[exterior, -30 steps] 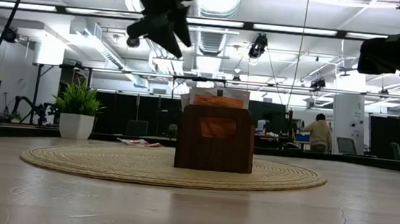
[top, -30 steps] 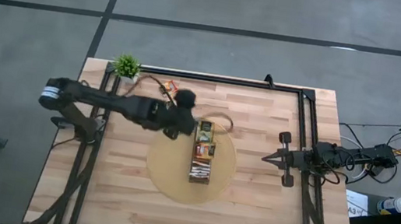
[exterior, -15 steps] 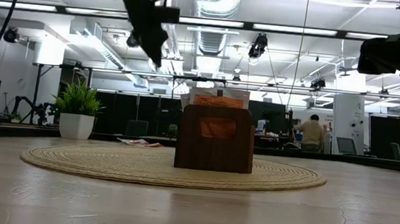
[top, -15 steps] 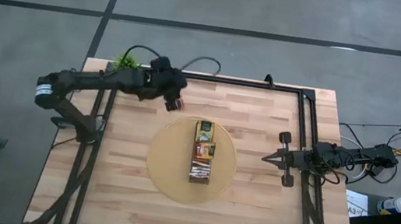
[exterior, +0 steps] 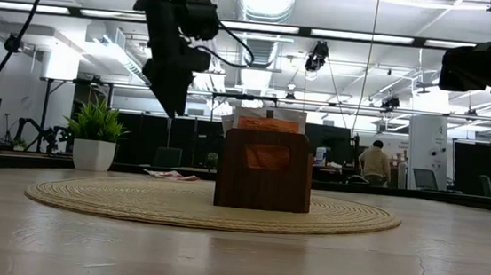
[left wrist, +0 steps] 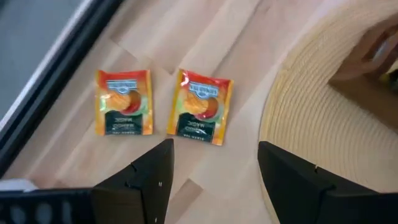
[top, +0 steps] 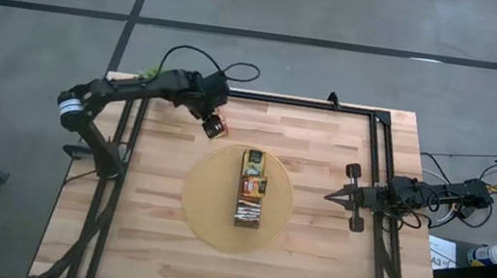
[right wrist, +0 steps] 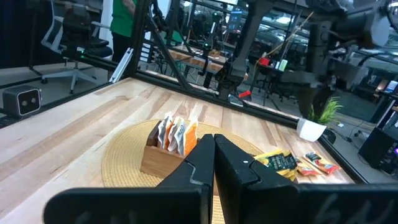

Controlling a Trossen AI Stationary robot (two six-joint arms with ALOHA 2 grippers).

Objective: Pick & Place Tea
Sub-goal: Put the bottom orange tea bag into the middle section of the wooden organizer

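2 orange tea sachets (left wrist: 124, 102) and (left wrist: 201, 106) lie flat on bare wood side by side, apart, just off the round woven mat's (top: 207, 226) far-left rim. More sachets stand upright in the long brown box (top: 249, 209) at mat centre; count unclear. The right wrist view shows a dark green-and-yellow sachet (right wrist: 281, 161) in the box's far end and the 2 orange ones (right wrist: 316, 164) loose on the table (top: 307, 274) near the potted plant (exterior: 95, 131).

Left gripper (left wrist: 214, 171) hangs over the 2 orange sachets at the table's far-left, fingers part open, holding nothing. Right gripper (top: 330, 196) waits at the right side by the frame rail, fingers pressed together, empty.

Open wood all round the mat; near half of the table bare. Black frame rails run along left, right and far edges.

Since 1 second ago the left arm has swung from over the box's far end out to the far-left corner; right arm unchanged.
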